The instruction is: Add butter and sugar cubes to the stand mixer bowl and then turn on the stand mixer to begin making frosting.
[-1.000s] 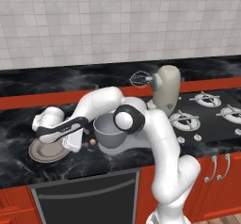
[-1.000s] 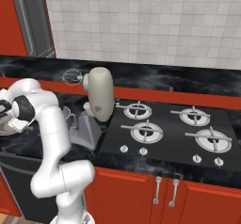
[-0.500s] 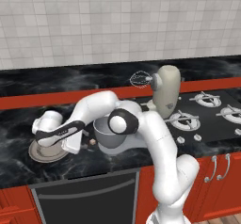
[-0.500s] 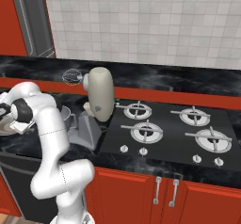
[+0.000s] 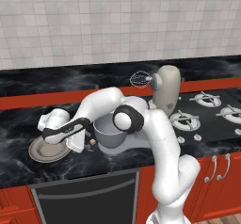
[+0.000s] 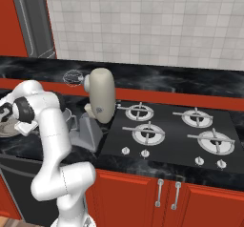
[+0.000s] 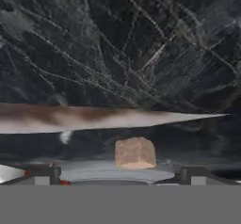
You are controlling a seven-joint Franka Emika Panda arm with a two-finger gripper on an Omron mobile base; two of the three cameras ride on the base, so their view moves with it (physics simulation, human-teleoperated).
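Note:
My gripper (image 5: 84, 146) hangs low over the counter between the grey plate (image 5: 40, 153) and the stand mixer bowl (image 5: 110, 132), jaws wide open. In the hand view one tan sugar cube (image 7: 135, 152) sits on the dark counter just ahead of my gripper (image 7: 121, 175), centred between the fingertips (image 7: 44, 174) and untouched. The same sugar cube (image 5: 92, 142) lies beside the bowl's foot. The stand mixer (image 5: 167, 90) stands behind the bowl with its cream head tilted up and its whisk (image 5: 140, 79) in the air. The butter is hidden.
A gas hob (image 6: 169, 128) with several burners fills the counter right of the stand mixer (image 6: 101, 95). A tiled wall runs behind. The counter's front edge (image 5: 84, 173) lies just beyond the plate, with a dark oven front below.
The hand has sunk a little and edged right, toward the counter beside the bowl. The jaws have stayed open.

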